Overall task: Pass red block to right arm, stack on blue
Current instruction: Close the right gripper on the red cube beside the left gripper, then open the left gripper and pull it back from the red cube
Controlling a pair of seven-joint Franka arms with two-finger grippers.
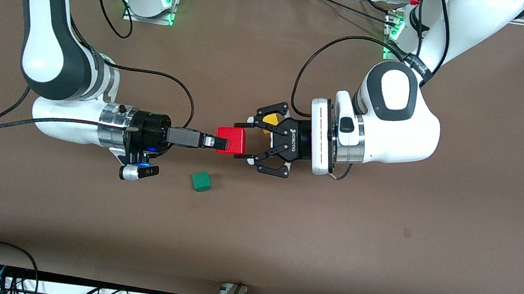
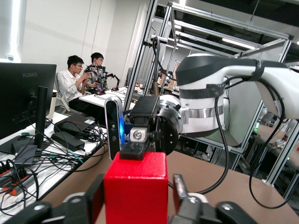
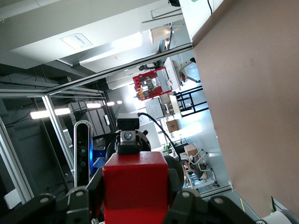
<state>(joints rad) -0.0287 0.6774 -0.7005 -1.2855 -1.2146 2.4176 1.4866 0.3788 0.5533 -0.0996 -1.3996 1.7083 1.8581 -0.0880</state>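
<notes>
Brown table, red block held midair between left gripper, right gripper

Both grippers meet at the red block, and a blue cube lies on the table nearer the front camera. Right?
No: the front view shows a green cube there, not blue. The left gripper and right gripper do meet at the red block.

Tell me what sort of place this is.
Probably a robotics lab. Two arms pass a red block over a brown table, aluminium framing stands around, and people work at desks with a monitor and cables.
</notes>
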